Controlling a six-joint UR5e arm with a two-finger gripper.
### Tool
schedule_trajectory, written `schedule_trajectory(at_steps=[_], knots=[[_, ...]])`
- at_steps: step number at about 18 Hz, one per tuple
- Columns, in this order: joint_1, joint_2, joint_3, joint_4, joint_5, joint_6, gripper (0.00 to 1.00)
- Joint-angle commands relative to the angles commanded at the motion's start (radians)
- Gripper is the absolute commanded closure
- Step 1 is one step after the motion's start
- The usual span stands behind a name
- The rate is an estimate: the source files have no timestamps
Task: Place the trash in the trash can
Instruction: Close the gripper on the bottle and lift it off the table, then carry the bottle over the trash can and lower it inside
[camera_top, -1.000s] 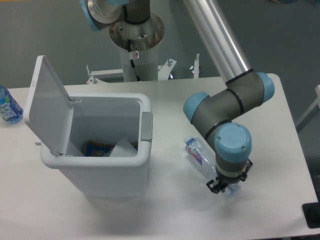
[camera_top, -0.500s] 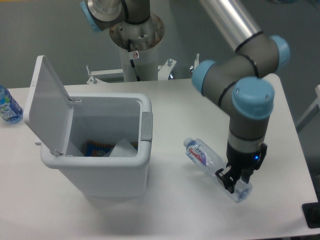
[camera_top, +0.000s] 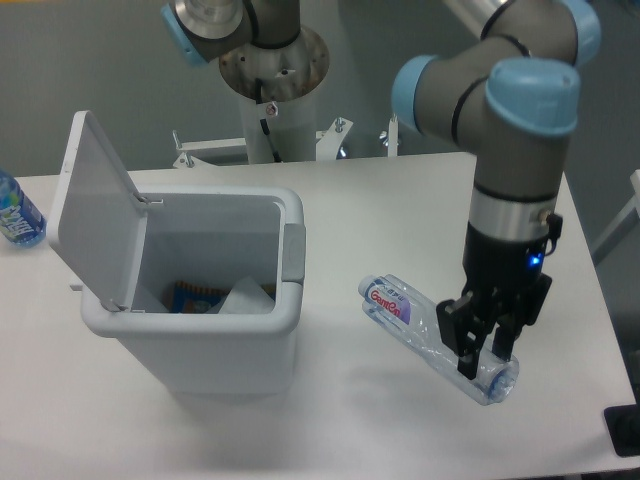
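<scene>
Bottle (camera_top: 425, 330) now clear of the table (camera_top: 350, 420), lifted since half a second ago, right of the trash can (camera_top: 230, 330). My gripper (camera_top: 482, 352) is clamped on its base end. Lid open; carry leftward next.

The white rectangular plastic trash can (camera_top: 200, 300) is set left of centre on the table (camera_top: 350, 200); the clear plastic bottle with pink-red label (camera_top: 430, 335) is found right of it, the blue-labelled bottle (camera_top: 15, 210) at the left edge.

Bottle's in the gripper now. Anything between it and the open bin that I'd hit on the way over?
Nothing visible does. The gripper is shut on the bottle, and only bare table lies between it and the trash can. The lid stands open on the far side.
</scene>
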Motion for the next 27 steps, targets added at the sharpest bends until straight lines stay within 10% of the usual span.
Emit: schedule_trajectory(at_steps=[12, 27], knots=[[-0.049, 0.037, 0.117, 0.018, -0.21, -0.064, 0.46], [-0.187, 0.19, -0.199, 0.114, -0.239, 0.214, 0.46]])
